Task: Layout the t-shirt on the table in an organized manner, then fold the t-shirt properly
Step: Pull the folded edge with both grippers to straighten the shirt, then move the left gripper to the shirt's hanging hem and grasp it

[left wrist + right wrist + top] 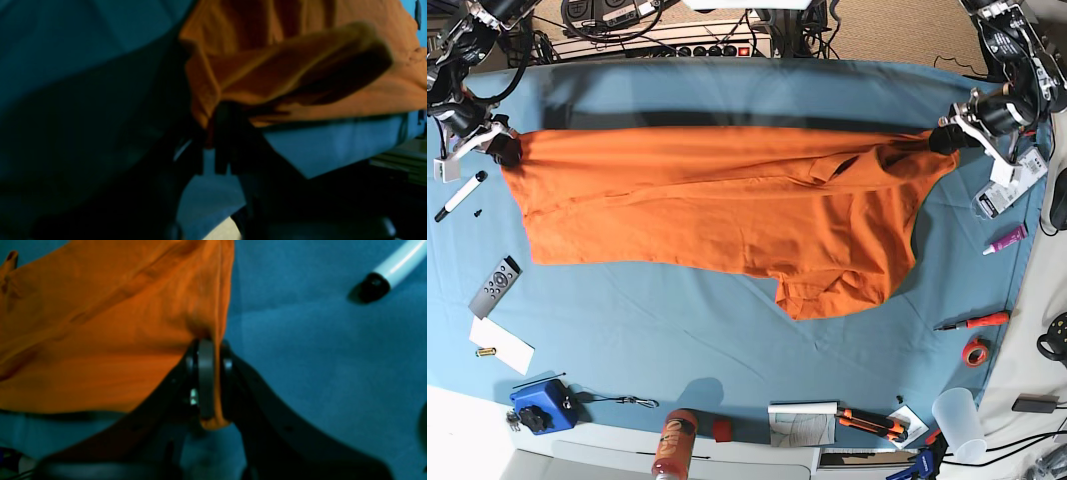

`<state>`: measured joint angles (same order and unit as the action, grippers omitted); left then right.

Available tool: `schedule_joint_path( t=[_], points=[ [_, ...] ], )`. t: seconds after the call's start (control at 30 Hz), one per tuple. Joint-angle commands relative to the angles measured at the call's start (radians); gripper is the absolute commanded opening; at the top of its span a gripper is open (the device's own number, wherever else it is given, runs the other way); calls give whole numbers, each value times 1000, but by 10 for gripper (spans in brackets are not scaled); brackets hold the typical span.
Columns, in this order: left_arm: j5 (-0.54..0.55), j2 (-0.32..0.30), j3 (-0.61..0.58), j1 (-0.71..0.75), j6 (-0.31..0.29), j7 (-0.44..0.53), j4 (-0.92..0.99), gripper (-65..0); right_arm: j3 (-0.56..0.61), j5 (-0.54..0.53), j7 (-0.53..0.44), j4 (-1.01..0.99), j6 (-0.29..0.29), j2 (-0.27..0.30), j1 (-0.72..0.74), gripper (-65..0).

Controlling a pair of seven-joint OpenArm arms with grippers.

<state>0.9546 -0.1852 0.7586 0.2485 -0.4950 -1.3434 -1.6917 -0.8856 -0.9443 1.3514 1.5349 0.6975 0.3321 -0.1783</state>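
T-shirt (717, 215) is stretched wide across the far half of the table (727, 340), because the right gripper (208, 386) at the left side and the left gripper (217, 133) at the right side are each closed on one edge, which I judge keeps the cloth flat for laying out. Loose things ring it: a can (673, 445) and cutters (872, 422) near, a remote (495, 286) and marker (459, 196) at left, a screwdriver (972, 322) and tape roll (974, 352) at right; none touches the cloth.

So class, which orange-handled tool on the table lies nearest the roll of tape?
The orange-handled screwdriver, just above the tape roll; the cutters lie further away.
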Motion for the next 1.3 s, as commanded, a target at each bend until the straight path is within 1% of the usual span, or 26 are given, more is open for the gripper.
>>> schedule_joint_path(
  t=[0.0,0.07,0.1,0.17,0.2,0.23,0.27,0.3,0.43,0.53,0.6,0.7,0.77,0.83,0.9,0.97,1.03,1.07,1.17,1.27],
  points=[
    [11,-14,4,5,-15,5,-19,-650,-10,-16,-18,18,1,28,4,-650],
    [11,-14,4,16,-50,5,-19,-650,-10,-16,-9,18,1,28,4,-650],
    [11,-14,4,19,-58,5,-19,-640,-10,-16,-3,18,1,28,4,-650],
    [11,-14,4,26,-56,6,-19,-512,-10,-16,15,18,1,28,4,-650],
    [12,-15,4,29,-56,9,-19,-452,-10,-17,20,18,1,28,4,-623],
    [13,-15,4,32,-52,12,-19,-401,-10,-17,25,18,1,29,4,-577],
    [19,-15,4,33,-41,16,-19,-364,-10,-19,30,18,1,29,4,-539],
    [34,-16,4,34,-29,16,-20,-343,-10,-33,40,18,1,32,4,-518],
    [100,-18,6,34,-26,6,-39,-338,-13,-144,45,19,1,65,4,-517],
    [95,-18,6,38,-27,-3,-84,-338,-13,-213,45,19,1,101,4,-517],
    [92,-18,7,46,-32,-3,-121,-339,-13,-218,45,19,1,118,5,-517],
    [93,-16,31,53,-68,-2,-192,-339,-26,-219,45,19,1,130,13,-517],
    [93,-16,59,53,-79,40,-241,-339,-39,-219,45,19,1,131,31,-517],
    [93,-16,78,53,-79,127,-285,-339,-44,-218,45,19,1,131,60,-517],
    [80,-17,80,46,-79,177,-319,-339,-43,-210,45,19,1,131,93,-518],
    [29,-18,67,23,-76,191,-334,-339,-43,-169,45,19,1,131,132,-518],
    [-52,-18,26,-10,-37,204,-333,-339,-43,-106,45,19,1,131,175,-518],
    [-95,-18,-7,-24,-19,216,-333,-339,-43,-69,25,19,1,131,193,-518],
    [-216,-18,-136,-78,-10,270,-333,-339,-28,48,-63,19,1,132,241,-519],
    [-367,-18,-286,-156,-9,327,-332,-339,36,137,-104,5,1,131,277,-519]
  ],
)
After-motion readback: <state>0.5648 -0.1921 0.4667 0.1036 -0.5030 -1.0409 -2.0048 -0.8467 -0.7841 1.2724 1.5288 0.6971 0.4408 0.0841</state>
